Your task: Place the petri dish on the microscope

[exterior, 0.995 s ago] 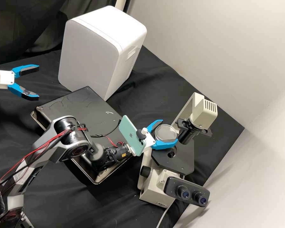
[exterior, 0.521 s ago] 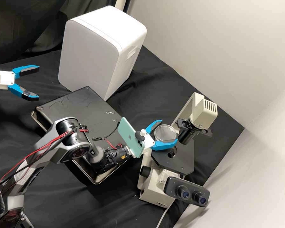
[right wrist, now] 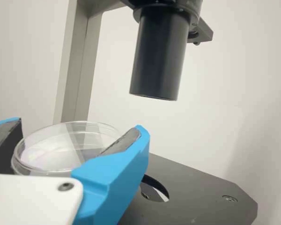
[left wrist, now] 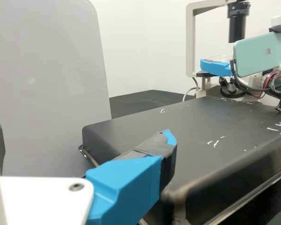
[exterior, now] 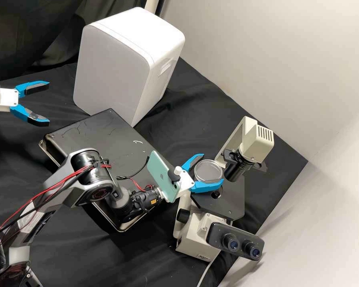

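Observation:
The clear round petri dish [exterior: 208,170] [right wrist: 61,150] sits between the blue fingers of my right gripper [exterior: 209,169] [right wrist: 75,136], which is shut on its rim. It hangs just above the microscope's [exterior: 205,231] black stage [exterior: 229,201] [right wrist: 196,197], to the left of the stage hole and of the dark condenser tube [exterior: 233,171] [right wrist: 159,51]. My left gripper [exterior: 44,101] [left wrist: 82,136] is open and holds nothing, far to the left above the bench, beside the black tray.
A large white box [exterior: 127,59] [left wrist: 42,84] stands at the back. A black tray [exterior: 95,135] [left wrist: 201,126] lies between it and the microscope, under the right arm. A pale wall runs close along the bench's right side. The eyepieces [exterior: 241,245] point to the front right.
My right gripper has drawn slightly back to the left and down with the petri dish in it. The left gripper has barely moved.

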Robot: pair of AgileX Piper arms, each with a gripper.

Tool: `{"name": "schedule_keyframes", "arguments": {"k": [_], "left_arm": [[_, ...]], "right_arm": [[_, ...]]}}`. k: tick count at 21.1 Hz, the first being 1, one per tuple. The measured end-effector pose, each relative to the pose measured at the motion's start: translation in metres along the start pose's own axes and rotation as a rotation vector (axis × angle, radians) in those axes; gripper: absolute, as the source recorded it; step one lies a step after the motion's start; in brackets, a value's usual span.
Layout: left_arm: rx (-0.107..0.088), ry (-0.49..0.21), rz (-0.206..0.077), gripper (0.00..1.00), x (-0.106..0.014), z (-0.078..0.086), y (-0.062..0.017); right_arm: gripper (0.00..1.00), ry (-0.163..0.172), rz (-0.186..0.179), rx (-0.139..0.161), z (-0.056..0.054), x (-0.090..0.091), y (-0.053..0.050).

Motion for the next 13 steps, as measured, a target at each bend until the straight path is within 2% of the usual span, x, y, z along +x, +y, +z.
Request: {"name": "schedule_keyframes", "arguments": {"k": [6,9,13], "left_arm": [[0.001,0.004,-0.002,1.00,0.0002,-0.0009,-0.0004],[0.001,0.006,-0.013,1.00,0.0009,-0.0012,-0.0022],[0.001,0.006,-0.013,1.00,0.0009,-0.0012,-0.0021]], "right_arm": [[1.00,-0.002,0.000,0.001,-0.0001,0.0000,0.0004],[1.00,-0.011,-0.010,0.000,-0.0014,0.0002,0.0019],[1.00,-0.020,-0.021,0.000,-0.0030,0.0004,0.0039]]}}
